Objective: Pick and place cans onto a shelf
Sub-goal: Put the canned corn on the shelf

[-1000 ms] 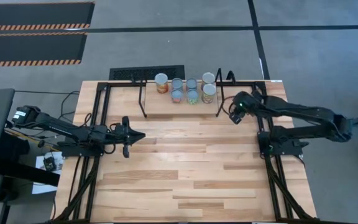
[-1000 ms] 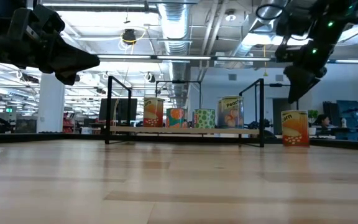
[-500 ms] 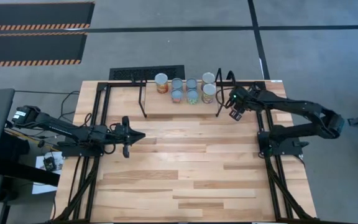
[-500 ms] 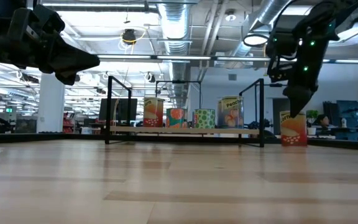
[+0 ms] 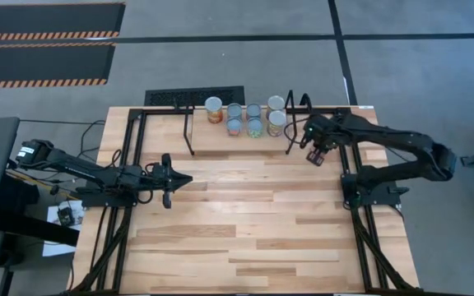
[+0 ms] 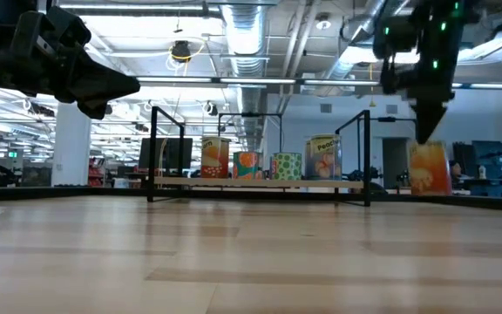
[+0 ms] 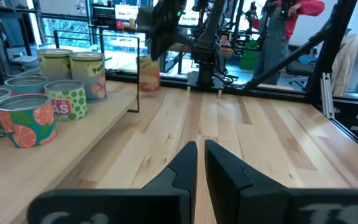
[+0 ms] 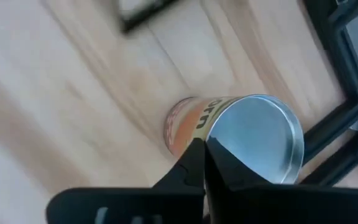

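Right, the orange corn can (image 8: 253,134) hangs from the right end effector a little above the worktop (image 5: 245,222), just off the right end of the shelf (image 5: 212,140), not on it yet, and in the low view it looks slightly off upright. The right end effector (image 8: 202,152) sits directly above it with its fingers clenched together against the near edge of the silvery lid. We see no can body between them, but they pinch the thin rim, so we judge this is a real grasp.

The danger is plain: a knock could loosen the can and send it rolling towards the worktop's edge.

Seven other cans (image 5: 254,119) already crowd the shelf board. The shelf's right upright loop (image 5: 290,123) stands between this can and the board, so any carry must clear it. The left end effector (image 7: 201,152) waits well apart over the worktop's left side, fingers nearly touching and empty.
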`<state>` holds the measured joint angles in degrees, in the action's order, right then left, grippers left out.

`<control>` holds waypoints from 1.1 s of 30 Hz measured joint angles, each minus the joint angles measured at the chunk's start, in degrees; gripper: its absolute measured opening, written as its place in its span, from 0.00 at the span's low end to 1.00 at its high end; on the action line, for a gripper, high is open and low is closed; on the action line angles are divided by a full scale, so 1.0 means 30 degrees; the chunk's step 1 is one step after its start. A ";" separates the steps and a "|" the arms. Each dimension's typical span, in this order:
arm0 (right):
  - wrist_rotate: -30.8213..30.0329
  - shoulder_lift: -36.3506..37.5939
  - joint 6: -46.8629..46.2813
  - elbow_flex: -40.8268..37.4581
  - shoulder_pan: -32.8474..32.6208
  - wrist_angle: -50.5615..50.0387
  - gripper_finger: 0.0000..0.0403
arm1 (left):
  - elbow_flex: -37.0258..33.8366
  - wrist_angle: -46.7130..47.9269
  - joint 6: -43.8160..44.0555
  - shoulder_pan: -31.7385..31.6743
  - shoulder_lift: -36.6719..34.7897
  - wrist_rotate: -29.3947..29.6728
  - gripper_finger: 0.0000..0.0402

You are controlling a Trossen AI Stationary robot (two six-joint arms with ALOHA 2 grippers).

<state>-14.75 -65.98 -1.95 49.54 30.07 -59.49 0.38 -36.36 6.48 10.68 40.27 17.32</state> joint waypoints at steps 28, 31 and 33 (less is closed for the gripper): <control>0.1963 -0.8506 0.0698 1.1047 -1.1577 0.6459 0.01 | 0.0000 -0.0221 0.1416 -0.1819 -0.0095 -0.0716 0.00; 0.2409 -1.1132 0.3339 1.3896 -1.0026 0.6324 0.01 | 0.0000 -0.0240 0.1377 -0.2223 -0.0102 -0.1429 0.00; 0.2874 -1.2784 0.4739 1.5603 -0.8972 0.6345 0.01 | 0.0000 -0.0240 0.1377 -0.2450 -0.0102 -0.1659 0.00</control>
<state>-6.13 -104.33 12.27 96.34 3.16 -40.46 0.38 -37.08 10.61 3.33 39.97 12.34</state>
